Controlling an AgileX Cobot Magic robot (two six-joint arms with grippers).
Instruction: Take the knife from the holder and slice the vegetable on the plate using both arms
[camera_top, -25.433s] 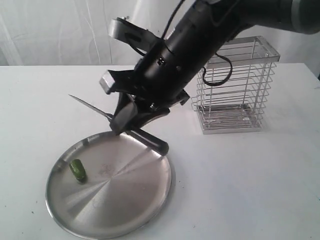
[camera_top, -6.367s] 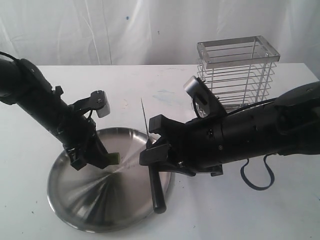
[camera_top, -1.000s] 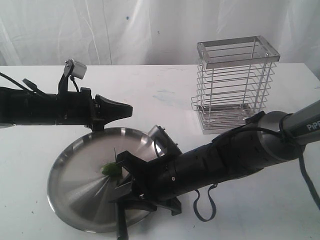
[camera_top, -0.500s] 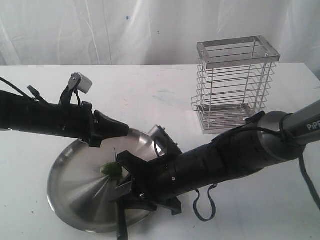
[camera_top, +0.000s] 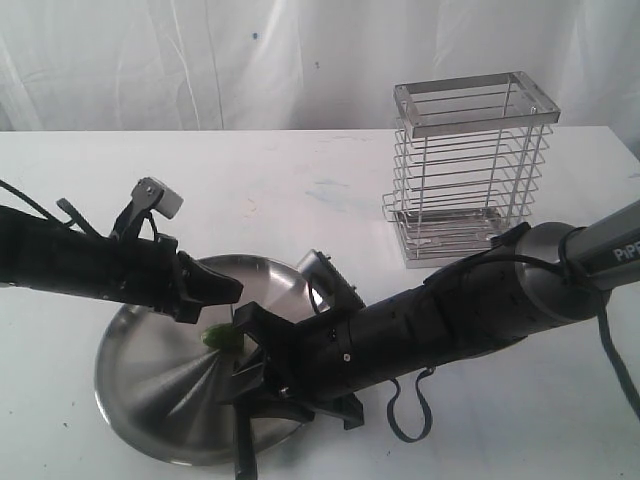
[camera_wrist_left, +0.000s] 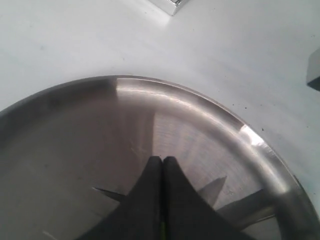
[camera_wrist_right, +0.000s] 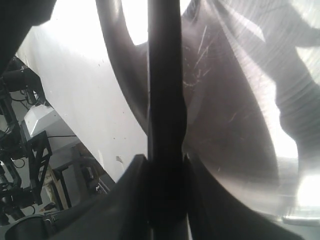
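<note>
The plate lies at the table's front left, with the green vegetable near its middle. My right gripper hangs low over the plate's near side, shut on the knife. Its black handle points toward the front edge and its thin blade rises beside the vegetable. In the right wrist view the handle runs between the fingers over the plate. My left gripper is shut, its tip just above and behind the vegetable. The left wrist view has the gripper over the plate, with a green sliver in the slit.
The steel wire holder stands upright at the back right, apart from both arms. The right arm stretches across the table from the right, and a black cable loop hangs beneath it. White tabletop surrounds the plate.
My left arm has swung down from above the plate's far rim, bringing its shut tip close to the vegetable. The right arm and knife have come down low over the plate.
</note>
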